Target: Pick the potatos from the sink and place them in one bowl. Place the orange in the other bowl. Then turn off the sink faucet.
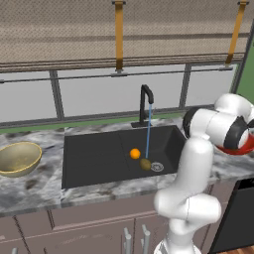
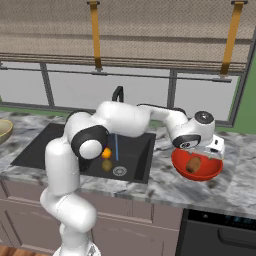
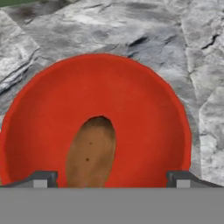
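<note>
The glossy red bowl stands on the stone counter right of the sink. A reddish-brown potato lies inside it. My gripper hovers just above the bowl, open, its fingertips wide apart on either side of the potato and not touching it. In the black basin the orange and an olive-brown potato rest close together beside the drain. Water runs in a thin stream from the black faucet. The tan-yellow bowl sits on the counter left of the sink.
My arm reaches across the sink's right edge in the right base view. A window with metal rails runs behind the counter. A dark appliance front sits below the counter at right. Cabinet doors line the front under the sink.
</note>
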